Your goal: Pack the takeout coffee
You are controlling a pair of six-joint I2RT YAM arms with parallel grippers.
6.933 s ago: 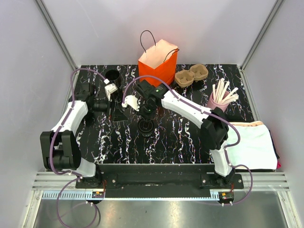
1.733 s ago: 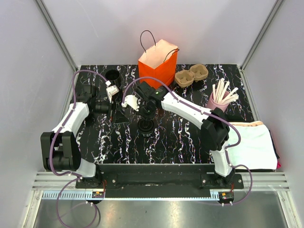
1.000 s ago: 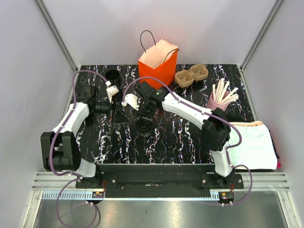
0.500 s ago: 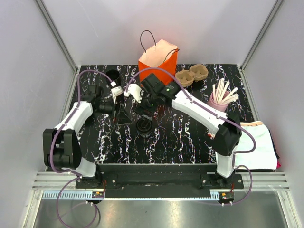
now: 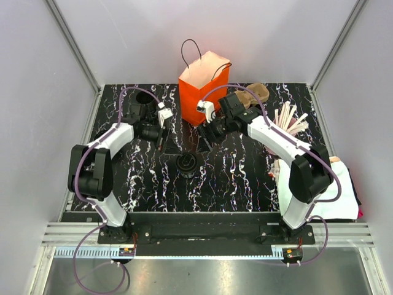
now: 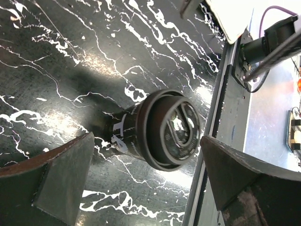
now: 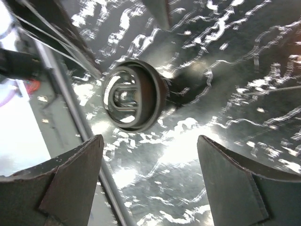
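Both grippers stand wide with nothing between their fingers: our left gripper (image 5: 159,136) hangs just left of the small black disposable cup with its round black lid (image 5: 186,163), our right gripper (image 5: 206,136) just right of it, each a little to the far side and neither touching it. We see the cup upright, lid on, near the middle of the black white-veined marble table (image 5: 239,184), well apart from the tall orange paper bag (image 5: 202,91) at the far edge (its mouth open). A pink cup of white sticks (image 5: 287,126) stands further right.
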